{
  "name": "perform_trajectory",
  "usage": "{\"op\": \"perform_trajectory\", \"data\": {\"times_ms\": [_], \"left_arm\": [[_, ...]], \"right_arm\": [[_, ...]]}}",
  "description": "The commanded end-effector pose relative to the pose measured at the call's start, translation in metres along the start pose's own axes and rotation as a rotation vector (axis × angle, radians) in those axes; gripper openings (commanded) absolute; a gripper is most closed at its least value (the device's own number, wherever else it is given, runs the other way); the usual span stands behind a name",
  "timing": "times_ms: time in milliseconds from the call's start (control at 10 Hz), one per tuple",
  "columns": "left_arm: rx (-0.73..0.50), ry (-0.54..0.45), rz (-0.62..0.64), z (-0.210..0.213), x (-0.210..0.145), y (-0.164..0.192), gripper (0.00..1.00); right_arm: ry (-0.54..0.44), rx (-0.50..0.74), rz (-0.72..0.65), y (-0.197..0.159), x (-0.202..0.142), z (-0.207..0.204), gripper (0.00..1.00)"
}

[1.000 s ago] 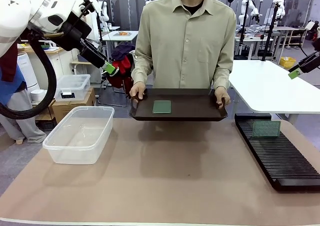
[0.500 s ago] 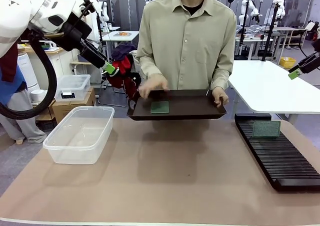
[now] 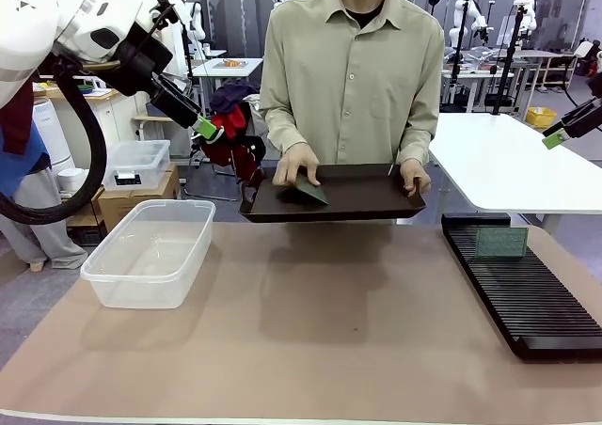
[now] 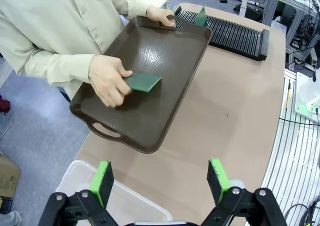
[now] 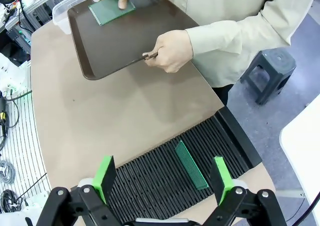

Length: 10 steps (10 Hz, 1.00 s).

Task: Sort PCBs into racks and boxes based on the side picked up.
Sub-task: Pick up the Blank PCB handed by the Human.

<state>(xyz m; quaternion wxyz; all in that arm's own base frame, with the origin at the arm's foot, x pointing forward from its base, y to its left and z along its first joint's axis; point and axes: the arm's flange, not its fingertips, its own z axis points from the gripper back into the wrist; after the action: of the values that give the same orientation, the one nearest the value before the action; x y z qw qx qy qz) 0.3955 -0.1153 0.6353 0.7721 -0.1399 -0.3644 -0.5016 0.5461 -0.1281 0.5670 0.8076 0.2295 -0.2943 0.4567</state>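
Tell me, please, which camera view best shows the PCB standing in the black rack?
The right wrist view: the PCB is close, seen from above, standing in a slot of the rack. The front view shows its flat face, smaller, near the rack's far end. The left wrist view shows it tiny and distant.

No word, brand, number or sign can be read anywhere at the shared table. Any print on the green circuit board (image 4: 144, 82) held tilted in the person's hand over the brown tray (image 4: 170, 51), or on the second board (image 3: 500, 243) standing in the black rack (image 3: 536, 303), is too small to make out, as is the dark patch on the small lidded bin (image 3: 141, 157).
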Motion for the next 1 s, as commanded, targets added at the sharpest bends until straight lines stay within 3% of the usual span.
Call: {"op": "perform_trajectory", "data": {"times_ms": [0,900], "left_arm": [[-0.017,-0.016,0.003,-0.0009,-0.0018,0.0007,1.00],[-0.017,-0.016,0.003,-0.0009,-0.0018,0.0007,1.00]], "right_arm": [[0.007,-0.001,-0.007,0.0015,0.0014,0.0006,1.00],[0.007,-0.001,-0.007,0.0015,0.0014,0.0006,1.00]]}}
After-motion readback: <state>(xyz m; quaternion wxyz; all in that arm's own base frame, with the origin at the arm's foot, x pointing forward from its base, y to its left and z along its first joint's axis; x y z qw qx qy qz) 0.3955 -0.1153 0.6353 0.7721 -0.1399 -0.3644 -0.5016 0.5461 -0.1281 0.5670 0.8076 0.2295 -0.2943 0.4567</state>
